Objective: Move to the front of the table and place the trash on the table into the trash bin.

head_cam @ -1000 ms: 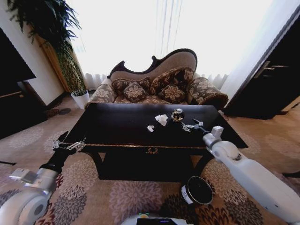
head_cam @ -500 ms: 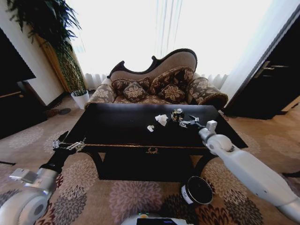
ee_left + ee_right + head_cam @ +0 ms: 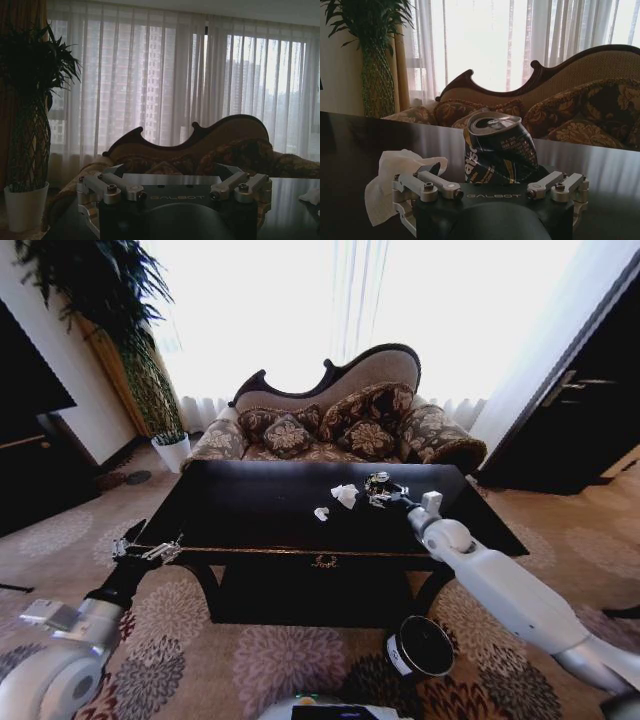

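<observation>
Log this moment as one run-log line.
right gripper: open, at crushed can on table | left gripper: idle, table's left corner | tissue: beside can | trash bin: floor

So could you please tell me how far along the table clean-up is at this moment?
Done: the robot is parked at the table front. In hand: the right pincer, open, is at the crushed can, not yet gripping. Left: the can, white tissue and small white bit all remain on the table; nothing visibly sits in the trash bin. The left pincer hangs idle.

High head view down over the table (image 3: pixel 250 510); low wrist views toward the shared sofa (image 3: pixel 600 100).
</observation>
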`<state>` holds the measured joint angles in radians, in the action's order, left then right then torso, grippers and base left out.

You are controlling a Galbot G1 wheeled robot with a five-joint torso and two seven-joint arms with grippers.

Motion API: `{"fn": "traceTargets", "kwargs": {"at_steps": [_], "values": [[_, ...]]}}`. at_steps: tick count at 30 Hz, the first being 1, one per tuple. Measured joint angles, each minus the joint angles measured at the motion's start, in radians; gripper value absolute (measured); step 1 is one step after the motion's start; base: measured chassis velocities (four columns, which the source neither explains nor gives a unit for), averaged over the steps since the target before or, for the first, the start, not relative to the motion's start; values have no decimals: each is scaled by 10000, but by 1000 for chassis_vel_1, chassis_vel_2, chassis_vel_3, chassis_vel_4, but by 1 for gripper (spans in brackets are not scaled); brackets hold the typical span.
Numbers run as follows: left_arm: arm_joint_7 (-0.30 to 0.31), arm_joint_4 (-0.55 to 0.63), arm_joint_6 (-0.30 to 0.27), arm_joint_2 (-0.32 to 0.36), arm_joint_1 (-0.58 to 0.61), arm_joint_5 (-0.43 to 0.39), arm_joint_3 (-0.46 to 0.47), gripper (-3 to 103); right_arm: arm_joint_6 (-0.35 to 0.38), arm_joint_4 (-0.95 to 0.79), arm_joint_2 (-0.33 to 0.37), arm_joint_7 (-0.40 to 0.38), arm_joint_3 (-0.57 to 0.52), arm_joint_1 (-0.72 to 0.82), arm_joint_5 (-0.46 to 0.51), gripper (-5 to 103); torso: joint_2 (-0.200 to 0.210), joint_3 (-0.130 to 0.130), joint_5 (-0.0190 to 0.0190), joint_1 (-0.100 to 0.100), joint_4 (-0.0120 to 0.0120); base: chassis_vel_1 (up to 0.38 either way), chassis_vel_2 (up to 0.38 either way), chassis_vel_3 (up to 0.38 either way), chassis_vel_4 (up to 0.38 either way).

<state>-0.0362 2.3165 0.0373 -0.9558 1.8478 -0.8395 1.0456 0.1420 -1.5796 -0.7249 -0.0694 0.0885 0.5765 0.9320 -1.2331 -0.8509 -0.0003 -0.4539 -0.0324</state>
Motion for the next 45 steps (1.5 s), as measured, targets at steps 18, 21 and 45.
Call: {"fn": "traceTargets", "kwargs": {"at_steps": [18,21,45], "values": [[0,0,0,0,0,0,0,100,-51,-117,-203,-151,-26,23,-62,46,-1,0,0,0,0,0,0,0,0],[0,0,0,0,0,0,0,100,-55,-218,-164,-172,-127,117,-61,35,-1,0,1,0,0,0,0,0,0],[0,0,-1,0,0,0,0,100,-80,-2637,367,-211,-3801,3830,143,0,-2,1,0,1,-3,0,0,0,0]]}}
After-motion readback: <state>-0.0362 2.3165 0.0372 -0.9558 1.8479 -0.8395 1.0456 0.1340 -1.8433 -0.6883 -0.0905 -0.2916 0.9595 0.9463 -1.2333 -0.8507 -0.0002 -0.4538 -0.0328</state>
